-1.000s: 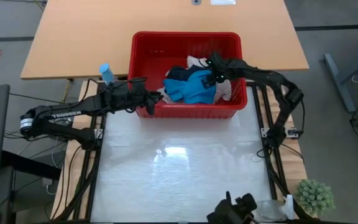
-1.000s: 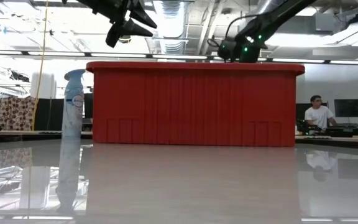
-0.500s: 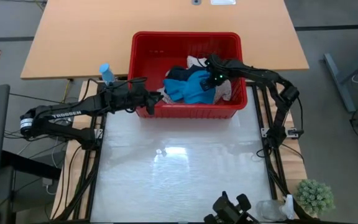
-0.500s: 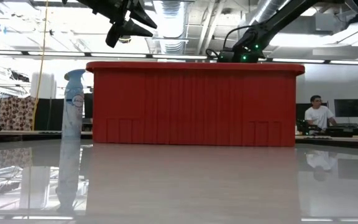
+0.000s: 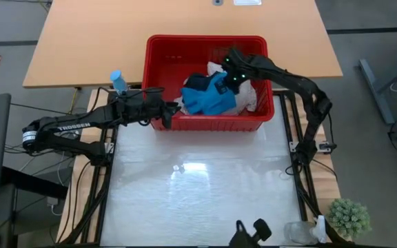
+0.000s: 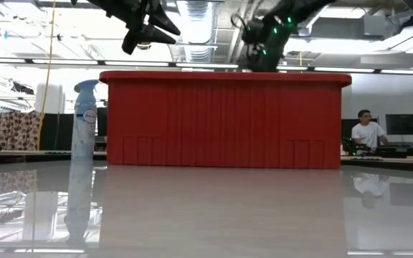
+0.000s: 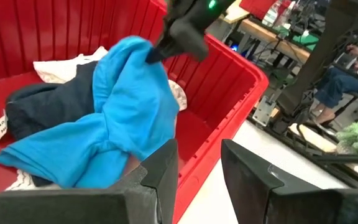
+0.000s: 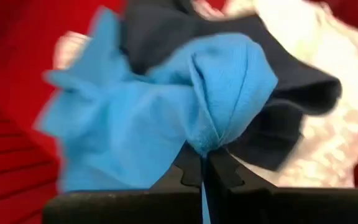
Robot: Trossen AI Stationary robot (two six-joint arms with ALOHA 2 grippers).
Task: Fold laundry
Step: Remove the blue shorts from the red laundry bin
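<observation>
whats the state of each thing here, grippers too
right gripper: shut on the blue garment, lifting a pinch of it
blue garment: bunched in the basket, one fold pulled up
navy garment: crumpled under the blue one
cream cloth: heaped in the basket, untouched
red basket: upright, holding all the laundry
left gripper: open, empty, at the basket's near rim
spray bottle: upright beside the basket

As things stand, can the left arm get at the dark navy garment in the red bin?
Probably: the bright turquoise-blue cloth, pinched in the right hand, drapes over only part of the dark navy garment; the left hand sits outside the red plastic basket.
</observation>
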